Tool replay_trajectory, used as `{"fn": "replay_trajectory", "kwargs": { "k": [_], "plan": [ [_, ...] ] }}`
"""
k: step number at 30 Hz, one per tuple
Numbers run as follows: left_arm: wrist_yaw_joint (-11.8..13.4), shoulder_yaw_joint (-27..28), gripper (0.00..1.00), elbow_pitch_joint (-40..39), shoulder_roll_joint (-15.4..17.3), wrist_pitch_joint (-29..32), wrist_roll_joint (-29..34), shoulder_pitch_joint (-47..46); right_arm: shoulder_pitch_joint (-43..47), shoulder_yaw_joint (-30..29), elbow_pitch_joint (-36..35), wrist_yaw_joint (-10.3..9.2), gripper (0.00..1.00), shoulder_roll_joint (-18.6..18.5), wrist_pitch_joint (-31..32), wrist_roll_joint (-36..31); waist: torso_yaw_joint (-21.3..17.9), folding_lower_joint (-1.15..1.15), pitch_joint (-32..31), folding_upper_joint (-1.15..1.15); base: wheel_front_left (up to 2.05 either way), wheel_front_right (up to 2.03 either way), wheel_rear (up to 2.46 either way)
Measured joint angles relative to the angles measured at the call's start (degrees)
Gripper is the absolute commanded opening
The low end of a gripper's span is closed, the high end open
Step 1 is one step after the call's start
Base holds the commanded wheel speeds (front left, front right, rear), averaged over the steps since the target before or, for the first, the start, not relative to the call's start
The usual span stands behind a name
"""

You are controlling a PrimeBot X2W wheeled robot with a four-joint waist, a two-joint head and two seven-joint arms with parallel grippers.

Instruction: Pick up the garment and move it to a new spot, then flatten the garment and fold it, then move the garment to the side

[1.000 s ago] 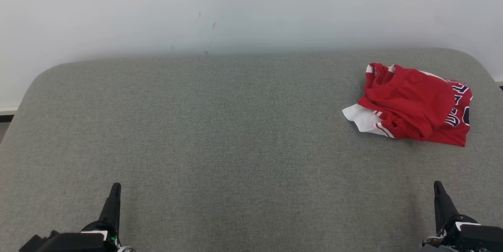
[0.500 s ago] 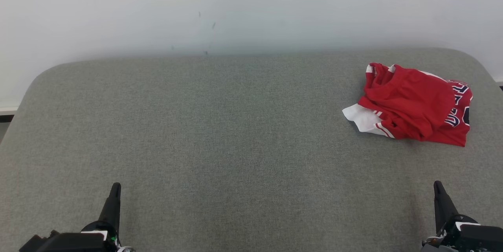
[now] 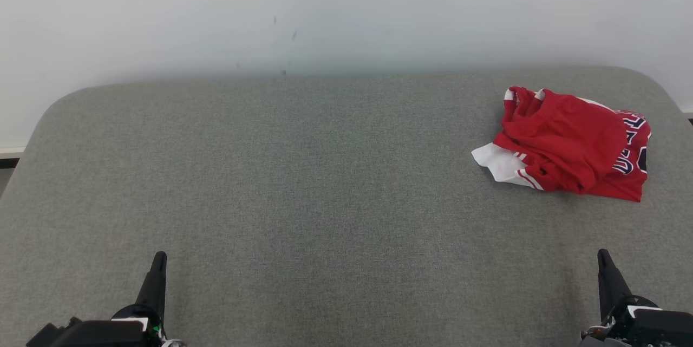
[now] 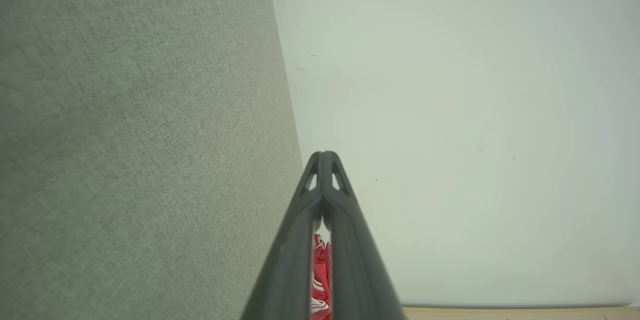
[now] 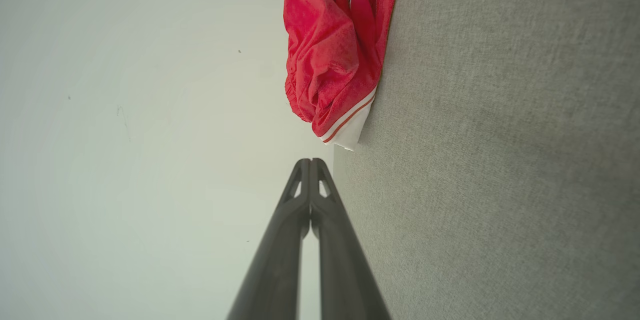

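Observation:
The garment (image 3: pixel 571 144) is a crumpled red piece with white trim and dark lettering, lying at the far right of the grey fabric surface (image 3: pixel 303 184). In the right wrist view the garment (image 5: pixel 335 50) sits ahead of the fingers, and in the left wrist view a sliver of the garment (image 4: pixel 320 270) shows between the finger bases. My left gripper (image 3: pixel 158 256) rests low at the near left, shut and empty, its tips together in its own view (image 4: pixel 323 154). My right gripper (image 3: pixel 602 254) rests at the near right, well short of the garment, shut and empty (image 5: pixel 310 161).
A pale wall (image 3: pixel 346 11) rises directly behind the grey surface. The surface's rounded corners fall away at the far left (image 3: pixel 59 103) and far right (image 3: pixel 658 82). A strip of floor (image 3: pixel 8 165) shows at the left edge.

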Motion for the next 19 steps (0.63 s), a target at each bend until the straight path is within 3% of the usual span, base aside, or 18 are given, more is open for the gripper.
{"fn": "replay_trajectory", "kwargs": {
  "k": [19],
  "plan": [
    [0.00, 0.00, 0.00, 0.00, 0.00, 0.00, 0.00, 0.00, 0.00, 0.00, 0.00, 0.00, 0.00, 0.00, 0.00, 0.01, 0.00, 0.00, 0.00, 0.00, 0.00, 0.00, 0.00]
  ]
}}
